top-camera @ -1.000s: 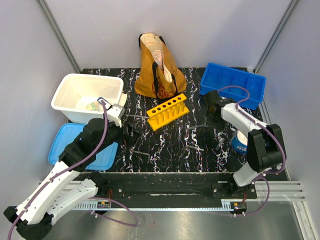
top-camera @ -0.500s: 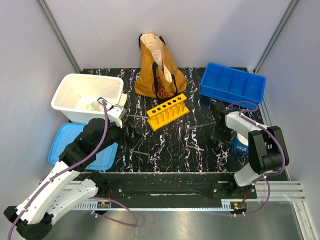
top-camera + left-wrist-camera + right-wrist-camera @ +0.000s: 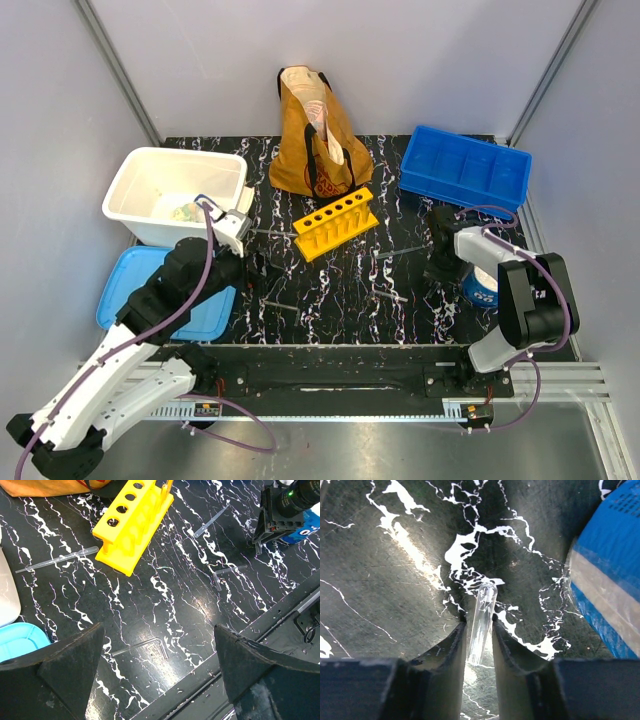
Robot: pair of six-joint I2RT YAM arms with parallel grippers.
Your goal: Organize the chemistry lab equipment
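Observation:
The yellow test-tube rack [image 3: 336, 222] [image 3: 134, 525] stands mid-table with its holes empty. A clear test tube [image 3: 482, 622] lies on the black marbled tabletop, and my right gripper [image 3: 479, 622] [image 3: 437, 272] has its jaws closing around it. My left gripper [image 3: 157, 630] [image 3: 240, 262] hangs wide open above a bent glass tube [image 3: 145, 646], holding nothing. A clear pipette [image 3: 55, 560] lies left of the rack. A thin clear stick [image 3: 211, 521] and small grey pieces [image 3: 227, 572] lie to the rack's right.
A blue tape roll [image 3: 610, 580] [image 3: 480, 288] sits right beside the right gripper. A blue compartment tray [image 3: 465, 170] is at the back right, a mustard tote bag [image 3: 315, 135] at the back centre, and a white tub [image 3: 135, 195] over a blue lid [image 3: 125, 290] on the left.
The right gripper moved from beside the blue tray toward the near edge, down next to the tape roll, and its jaws narrowed onto the test tube. The left arm barely moved.

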